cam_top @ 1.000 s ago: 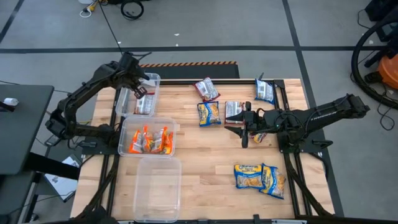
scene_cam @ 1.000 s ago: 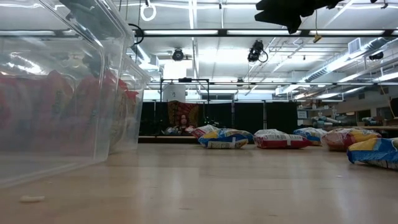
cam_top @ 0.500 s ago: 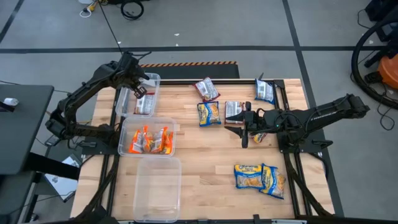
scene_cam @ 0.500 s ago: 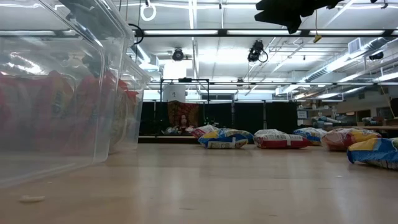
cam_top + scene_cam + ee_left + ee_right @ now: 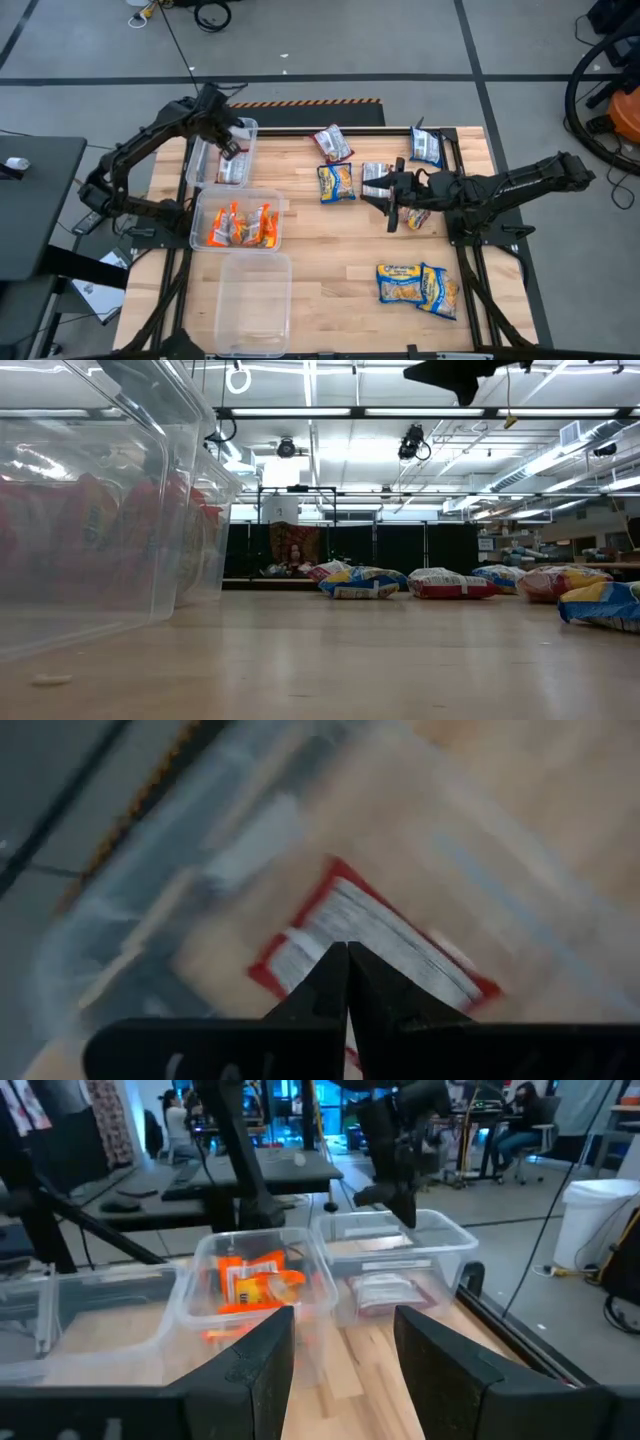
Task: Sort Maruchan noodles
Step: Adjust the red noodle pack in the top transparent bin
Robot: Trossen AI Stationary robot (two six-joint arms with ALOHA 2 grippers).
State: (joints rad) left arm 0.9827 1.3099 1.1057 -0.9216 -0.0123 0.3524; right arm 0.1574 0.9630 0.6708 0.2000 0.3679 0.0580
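The left gripper (image 5: 228,146) is hanging over the far clear bin (image 5: 243,128), and its two fingers (image 5: 347,982) are pressed together with nothing between them. A red and silver noodle packet (image 5: 372,940) is lying flat in that bin right under it. The middle bin (image 5: 202,200) is holding a heap of orange packets (image 5: 240,224), and the near bin (image 5: 254,305) is sitting next to it. The right gripper (image 5: 392,201) is floating above the middle of the table (image 5: 330,270), pointing toward the bins, and its fingers (image 5: 262,1350) are spread apart and holding nothing. More noodle packets are lying loose on the wood. One blue and yellow packet (image 5: 337,182) is sitting just beside the right gripper, and a silver one (image 5: 376,175) is partly under it. Two more blue and yellow packets (image 5: 418,284) are lying side by side near the front right edge. A red and silver packet (image 5: 332,142) and another packet (image 5: 425,147) are lying near the far edge.
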